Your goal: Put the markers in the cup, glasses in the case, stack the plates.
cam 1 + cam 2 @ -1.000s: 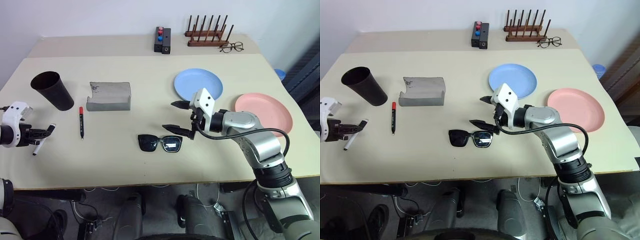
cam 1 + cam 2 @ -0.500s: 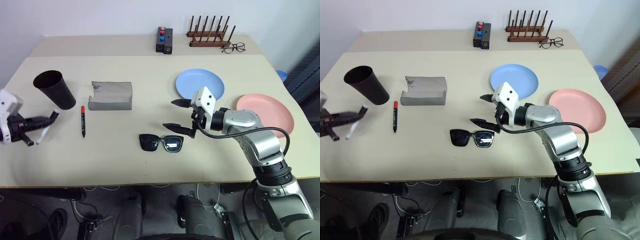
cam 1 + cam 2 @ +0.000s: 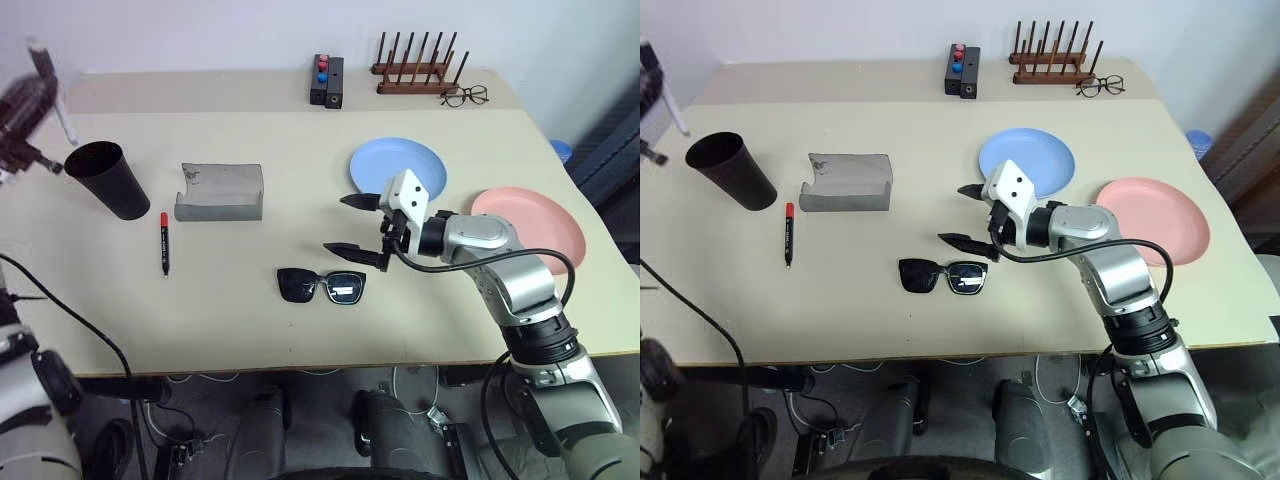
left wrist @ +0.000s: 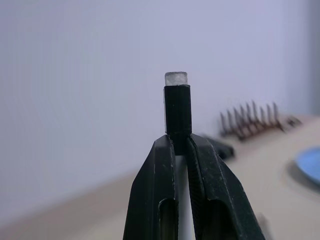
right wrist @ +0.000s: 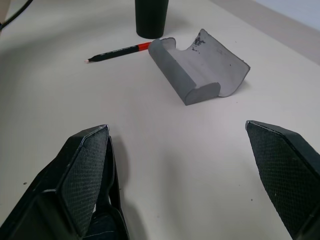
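**Held marker lifted to the cup while the right hand waited over the sunglasses**

Nearest us lay the black sunglasses (image 3: 322,286), lenses up on the table (image 3: 250,330). We judged them light but delicate at the hinges, best taken by the thick frame near the bridge rather than by a lens. Just beyond and above them hovered the right gripper (image 3: 340,224), fingers spread wide and holding nothing.

Further left, the red-ended marker (image 3: 163,243) lay flat on the table, near the grey case (image 3: 219,192), whose hollow faced up. We took such a marker to be light, stiff and smooth-barrelled, so a mid-barrel pinch would keep it from pivoting. The dark cup (image 3: 108,180) stood beside the case. It looked tall and narrow-footed, so a knock at the rim could well tip it.

On the right sat the blue plate (image 3: 397,167) and the pink plate (image 3: 528,225), apart and unstacked. They looked rigid and shallow, best taken at the rim.

Above and just left of the cup, the left gripper (image 4: 178,142) was clamped on a second marker (image 4: 177,107) with a white barrel.

A second before, that gripper had been low by the table's left edge. It had since risen to the cup's rim, and the marker had swung from slanting to nearly upright. The right gripper had not moved.
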Tool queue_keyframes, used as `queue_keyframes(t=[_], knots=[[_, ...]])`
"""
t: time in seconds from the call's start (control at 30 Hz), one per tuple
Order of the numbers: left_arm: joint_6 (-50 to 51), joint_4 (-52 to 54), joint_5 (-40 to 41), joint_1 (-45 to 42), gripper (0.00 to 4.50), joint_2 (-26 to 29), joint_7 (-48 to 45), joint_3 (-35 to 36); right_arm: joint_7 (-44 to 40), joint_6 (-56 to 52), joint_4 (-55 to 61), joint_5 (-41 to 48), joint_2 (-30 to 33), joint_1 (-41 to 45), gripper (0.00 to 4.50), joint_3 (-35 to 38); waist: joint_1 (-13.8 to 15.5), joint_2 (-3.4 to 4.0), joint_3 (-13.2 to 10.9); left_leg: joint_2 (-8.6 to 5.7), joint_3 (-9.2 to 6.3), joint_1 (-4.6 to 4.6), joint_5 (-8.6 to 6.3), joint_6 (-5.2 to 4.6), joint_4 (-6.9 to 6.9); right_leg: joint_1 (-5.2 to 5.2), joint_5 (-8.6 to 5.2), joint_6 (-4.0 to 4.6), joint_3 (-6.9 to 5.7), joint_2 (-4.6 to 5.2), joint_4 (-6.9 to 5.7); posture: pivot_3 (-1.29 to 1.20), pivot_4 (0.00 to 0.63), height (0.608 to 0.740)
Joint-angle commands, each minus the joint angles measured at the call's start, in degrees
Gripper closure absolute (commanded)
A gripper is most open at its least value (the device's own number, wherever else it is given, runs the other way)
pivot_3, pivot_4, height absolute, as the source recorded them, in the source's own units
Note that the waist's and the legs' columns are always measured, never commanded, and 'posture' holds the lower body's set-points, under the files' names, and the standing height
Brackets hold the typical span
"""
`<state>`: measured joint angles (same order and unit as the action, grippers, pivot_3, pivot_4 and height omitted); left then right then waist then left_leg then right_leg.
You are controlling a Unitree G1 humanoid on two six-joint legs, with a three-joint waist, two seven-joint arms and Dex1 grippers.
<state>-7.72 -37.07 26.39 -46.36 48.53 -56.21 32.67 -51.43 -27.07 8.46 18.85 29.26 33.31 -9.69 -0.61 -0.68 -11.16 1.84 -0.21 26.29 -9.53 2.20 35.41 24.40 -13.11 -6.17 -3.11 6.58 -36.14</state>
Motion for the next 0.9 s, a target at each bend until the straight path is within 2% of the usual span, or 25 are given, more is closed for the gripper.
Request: queue_keyframes(t=[0.03,0.13,0.3,0.5,0.9], knots=[[-13.0,-15.5,-3.1,-6.3,4.4,1.6,5.6,0.8,0.3,1.2,1.2,0.4,-0.4,0.7,0.0,1.5,0.0,-0.01,0.0,0.0,0.0,-0.01,0.0,0.0,0.0,0.0,0.0,-0.02,-0.01,0.0,-0.02,0.0,0.15,0.74],[-17.8,-23.1,-4.0,-9.0,4.4,0.4,6.3,-0.2,0.7,0.9,1.8,0.5,-0.5,0.4,0.0,1.5,-0.1,-0.02,0.0,0.0,0.0,-0.03,0.0,-0.01,-0.01,-0.01,0.02,-0.05,0.0,-0.01,-0.03,0.0,0.15,0.74],[-20.7,-29.2,-2.8,-9.6,4.4,-1.0,6.3,0.5,1.4,-0.4,3.7,0.8,0.8,-0.9,0.0,2.5,0.0,-0.15,0.0,0.0,0.0,-0.01,0.01,0.0,0.01,-0.02,0.03,-0.07,-0.01,-0.01,-0.03,0.0,0.15,0.74],[-21.3,-31.0,-1.6,-7.6,4.4,-3.6,4.0,0.9,2.0,-1.9,6.1,1.4,1.5,-2.0,0.0,3.1,0.0,-0.17,0.0,0.0,-0.01,-0.01,0.01,0.0,0.01,-0.03,0.03,-0.06,-0.01,0.0,-0.04,0.0,0.15,0.74],[-22.1,-33.2,-2.1,-4.3,4.4,-5.8,7.2,0.7,2.3,-2.7,6.5,1.5,1.8,-1.9,0.0,3.3,0.0,-0.17,0.0,0.01,-0.01,-0.02,0.01,0.0,0.01,-0.03,0.03,-0.07,-0.01,0.0,-0.04,0.0,0.15,0.74]])
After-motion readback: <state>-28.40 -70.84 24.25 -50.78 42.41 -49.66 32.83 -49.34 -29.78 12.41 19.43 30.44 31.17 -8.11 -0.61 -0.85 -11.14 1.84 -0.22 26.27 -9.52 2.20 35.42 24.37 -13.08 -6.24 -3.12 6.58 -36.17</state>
